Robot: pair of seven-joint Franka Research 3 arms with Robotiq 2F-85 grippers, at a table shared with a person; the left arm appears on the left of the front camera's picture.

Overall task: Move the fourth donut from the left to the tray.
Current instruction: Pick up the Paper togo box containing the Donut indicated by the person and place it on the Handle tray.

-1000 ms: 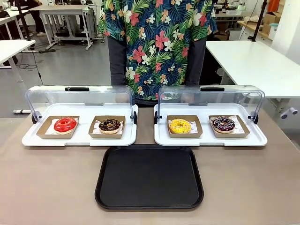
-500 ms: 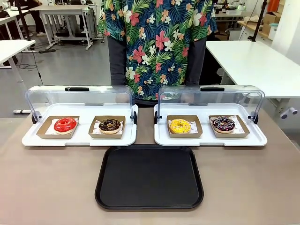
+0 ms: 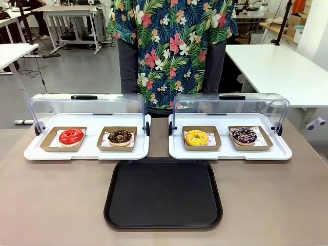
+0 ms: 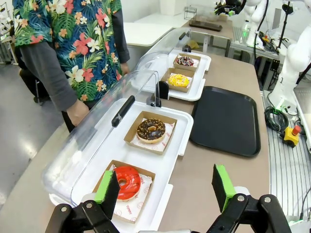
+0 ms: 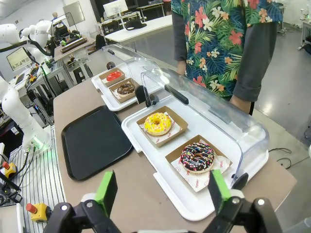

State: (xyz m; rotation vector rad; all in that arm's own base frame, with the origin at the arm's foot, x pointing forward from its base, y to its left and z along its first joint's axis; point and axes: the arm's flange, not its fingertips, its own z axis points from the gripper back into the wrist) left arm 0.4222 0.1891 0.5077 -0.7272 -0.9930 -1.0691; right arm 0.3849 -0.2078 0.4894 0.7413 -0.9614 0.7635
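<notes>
The fourth donut (image 3: 244,135), dark chocolate with pink and white stripes, rests in its brown holder on the right white display tray (image 3: 280,153); it also lies well ahead of and below my right gripper (image 5: 160,191) as the striped donut (image 5: 197,157). The black tray (image 3: 163,193) sits bare at the table's front middle, seen too as the black tray (image 4: 225,120) and the black tray (image 5: 95,141). My left gripper (image 4: 165,189) hangs open high and off to the side, away from the left display tray and the red donut (image 4: 127,182). My right gripper is open, nothing between its fingers.
A yellow donut (image 3: 197,137) shares the right display tray; a red donut (image 3: 70,136) and a crumb-topped chocolate donut (image 3: 120,136) sit on the left one (image 3: 36,152). Both clear domed lids (image 3: 228,106) stand raised. A person in a flowered shirt (image 3: 171,46) stands behind the table.
</notes>
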